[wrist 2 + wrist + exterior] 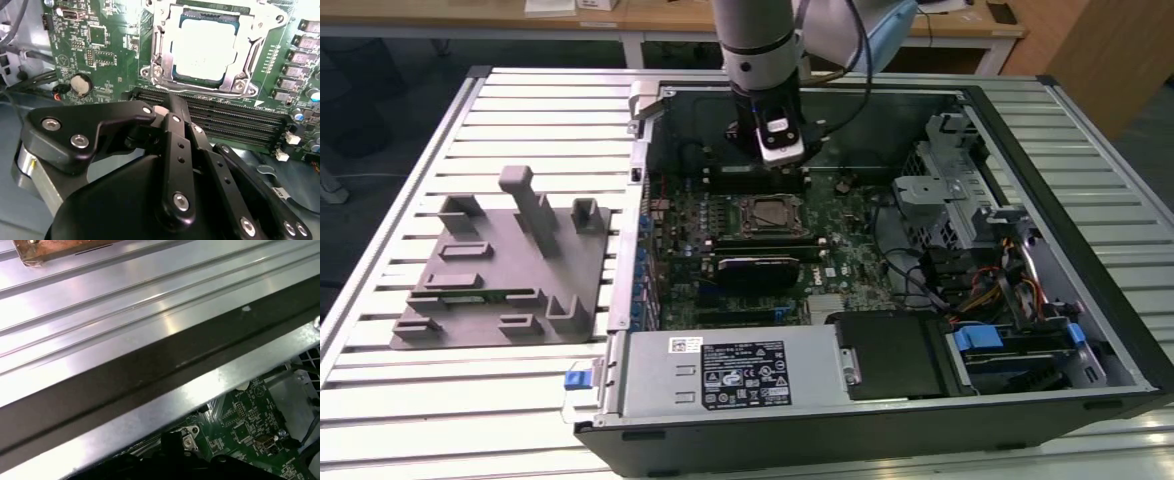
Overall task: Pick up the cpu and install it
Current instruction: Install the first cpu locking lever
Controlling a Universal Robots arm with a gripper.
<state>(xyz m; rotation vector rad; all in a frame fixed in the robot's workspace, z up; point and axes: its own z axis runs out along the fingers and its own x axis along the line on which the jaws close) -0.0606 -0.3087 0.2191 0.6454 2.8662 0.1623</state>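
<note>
Gripper (pixel 167 107), fingers closed and empty, above the motherboard; cpu (pixel 205 47) seated in socket at 12 o'clock.

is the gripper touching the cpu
Apart. In the second wrist view the cpu sits in its socket, with memory slots showing between it and the gripper.

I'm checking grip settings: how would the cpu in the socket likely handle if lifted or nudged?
The cpu looks like a thin, flat, rigid square, so it probably won't flex or roll. Its smooth, shiny metal top suggests it could be slippery. It sits low inside the socket frame, so a sideways nudge would likely just press it against the frame.
</note>
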